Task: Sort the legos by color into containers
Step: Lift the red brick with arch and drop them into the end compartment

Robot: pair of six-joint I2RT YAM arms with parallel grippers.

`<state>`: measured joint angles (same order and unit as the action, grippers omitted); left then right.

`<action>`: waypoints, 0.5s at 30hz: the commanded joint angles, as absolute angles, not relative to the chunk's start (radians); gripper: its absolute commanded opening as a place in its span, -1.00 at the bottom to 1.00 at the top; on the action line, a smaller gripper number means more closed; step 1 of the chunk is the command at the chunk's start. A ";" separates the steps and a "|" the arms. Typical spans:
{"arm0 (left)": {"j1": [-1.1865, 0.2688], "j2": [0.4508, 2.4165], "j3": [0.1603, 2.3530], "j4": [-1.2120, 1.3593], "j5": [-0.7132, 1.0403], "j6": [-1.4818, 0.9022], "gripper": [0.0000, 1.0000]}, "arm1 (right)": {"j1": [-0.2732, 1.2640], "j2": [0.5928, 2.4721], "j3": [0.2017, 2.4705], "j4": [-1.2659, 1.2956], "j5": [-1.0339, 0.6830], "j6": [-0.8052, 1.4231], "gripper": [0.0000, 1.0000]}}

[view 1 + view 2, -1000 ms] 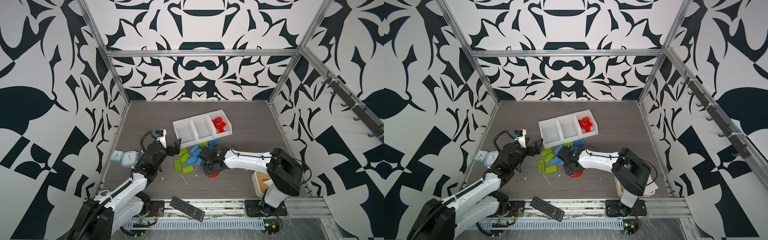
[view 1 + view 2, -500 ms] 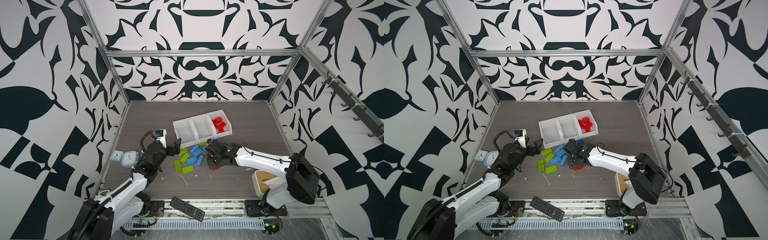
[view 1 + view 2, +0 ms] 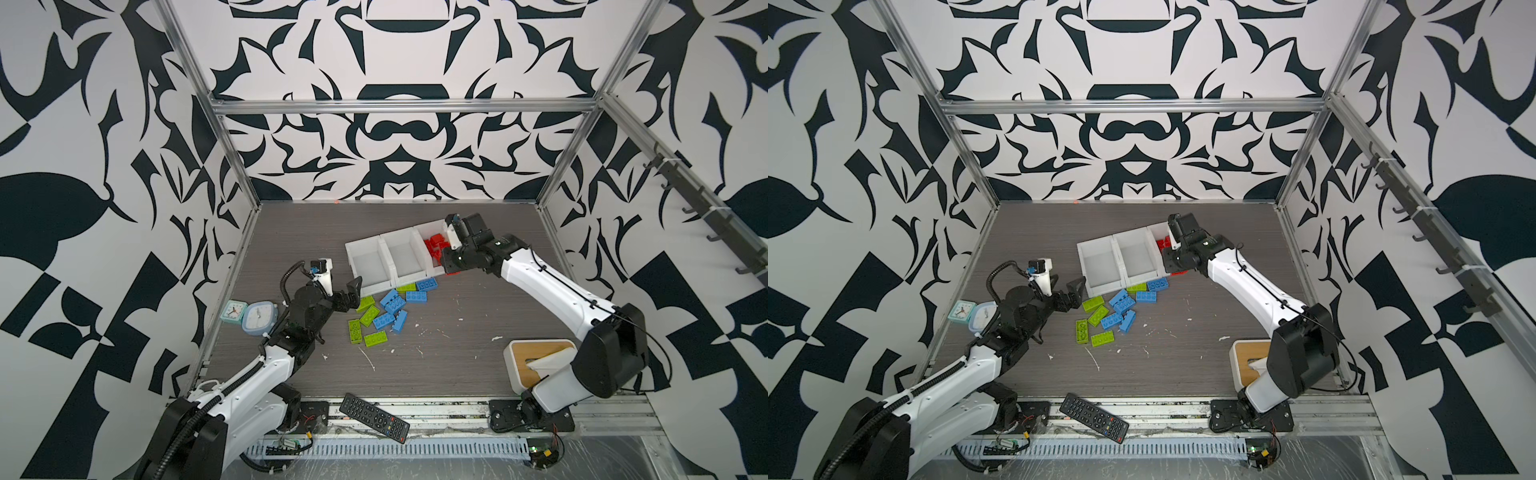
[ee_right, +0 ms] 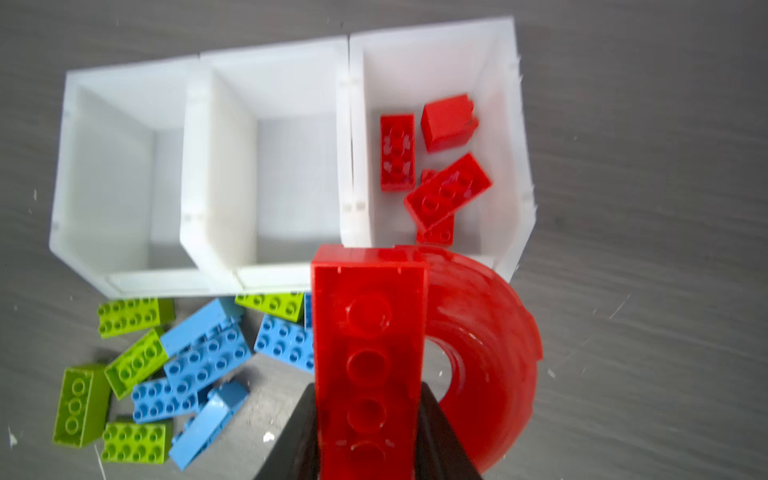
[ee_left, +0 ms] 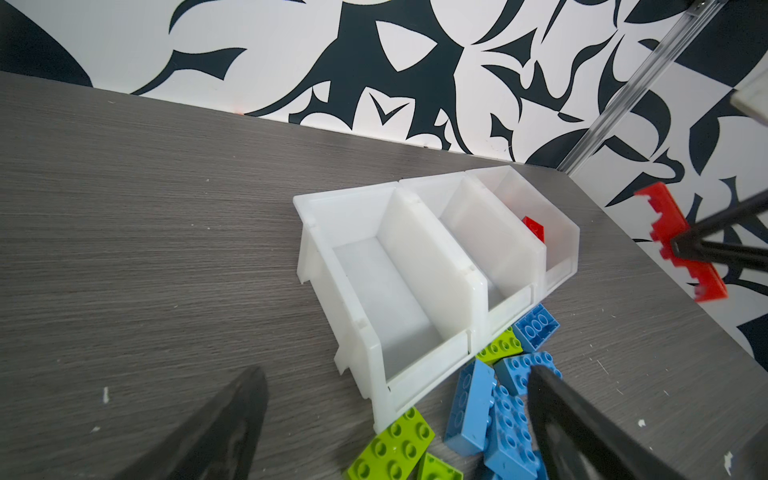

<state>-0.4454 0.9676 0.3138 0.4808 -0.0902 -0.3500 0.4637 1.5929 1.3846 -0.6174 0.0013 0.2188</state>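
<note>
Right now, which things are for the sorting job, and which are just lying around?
For the job: three white bins; red bricks inside one; red arch in the right claw; blue bricks; green bricks.
Just lying about: two clocks; remote; white box with wooden lid.

The counter (image 3: 457,232) is showing grey wood grain, while the walls (image 3: 395,137) are carrying a black-and-white leaf pattern. The containers (image 3: 370,266) are looking plain white, with red bricks (image 4: 446,195) lying in one end bin. Just in front of the containers, lime green bricks (image 3: 368,316) and blue bricks (image 3: 392,301) are mingling. A translucent red arch piece (image 4: 486,332) is glowing by the containers' red-filled end.
</note>
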 commanded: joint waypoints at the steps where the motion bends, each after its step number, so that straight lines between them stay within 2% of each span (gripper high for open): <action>1: -0.447 0.951 0.322 0.463 -0.103 -0.348 1.00 | 0.428 1.654 1.491 -0.589 -0.054 0.121 -0.42; 9: -0.448 0.963 0.324 0.467 -0.100 -0.350 0.99 | 0.350 1.879 1.727 -0.616 -0.184 0.051 -0.43; 15: -0.448 0.971 0.326 0.469 -0.095 -0.351 1.00 | 0.339 2.014 1.851 -0.647 -0.207 0.036 -0.43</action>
